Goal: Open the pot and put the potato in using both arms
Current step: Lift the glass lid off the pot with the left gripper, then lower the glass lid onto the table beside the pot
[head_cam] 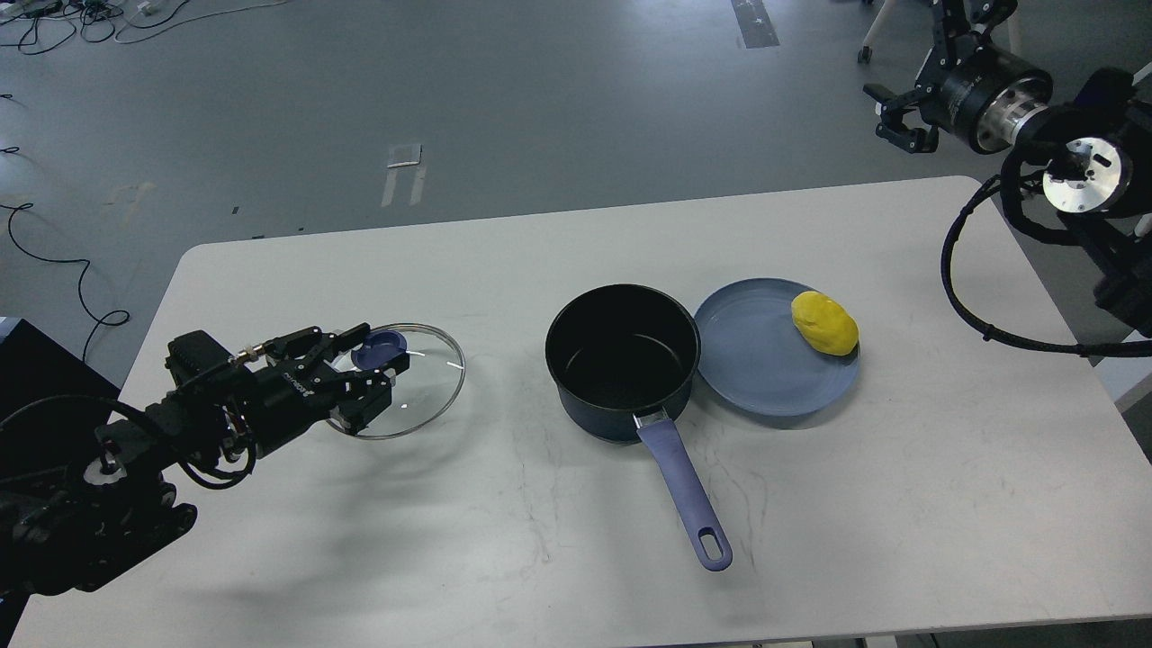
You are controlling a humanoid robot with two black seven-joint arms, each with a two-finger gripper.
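Note:
The dark blue pot (623,360) stands open at the table's middle, its blue handle (686,493) pointing to the front. The yellow potato (823,322) lies on a blue plate (756,369) right of the pot. My left gripper (371,358) is shut on the blue knob of the glass lid (418,387), which is low over or on the table left of the pot. My right gripper (893,115) hangs open and empty beyond the table's far right corner, well away from the potato.
The white table (540,558) has bare surface in front of the pot and on the right. My right arm's cables (981,328) loop over the table's right edge. Grey floor with cables lies beyond the far edge.

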